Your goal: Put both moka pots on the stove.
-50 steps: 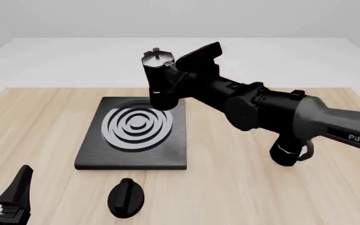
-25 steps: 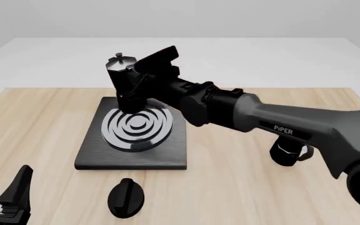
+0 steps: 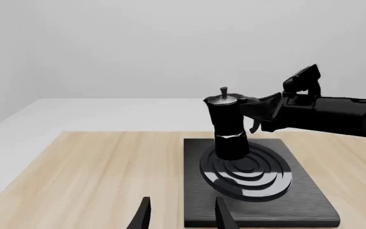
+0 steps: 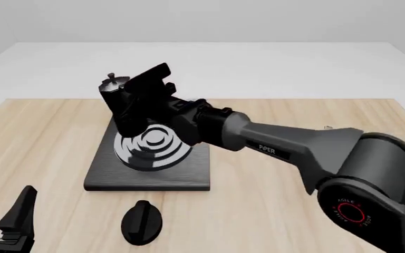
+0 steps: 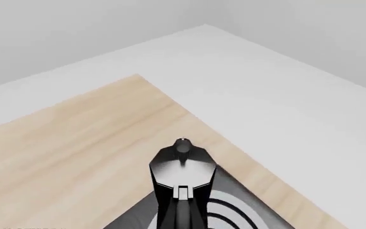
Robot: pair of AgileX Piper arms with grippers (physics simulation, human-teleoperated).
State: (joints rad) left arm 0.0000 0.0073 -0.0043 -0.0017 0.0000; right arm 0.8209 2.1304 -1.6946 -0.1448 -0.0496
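**One moka pot over the burner, in the right gripper's grasp**

Left wrist view: moka pot upright over the far-left part of the burner rings on the stove. Its base looks on or just above the rings; can't tell contact. Right gripper comes in from the side at the pot's handle, fingers clamped on it. Left gripper: two fingertips visible with a clear gap between them, nothing held, above bare wooden table just short of the stove's edge.

Front view: right arm reaches across from the right and covers only the handle side of the pot; the lid and top knob stick out at the stove's far-left side. Stove sits mid-table, burner partly hidden by the arm. Low black oval knob lies on the wood just in front of the stove, apart from it. Left gripper low in the near-left corner, jaws spread, empty, well apart from the stove. Second pot not visible from here.

Right wrist view: looking down on the pot's silver-grey lid, handle running back between the fingers. Ring arcs of the burner show under and beside the pot; table edge beyond.
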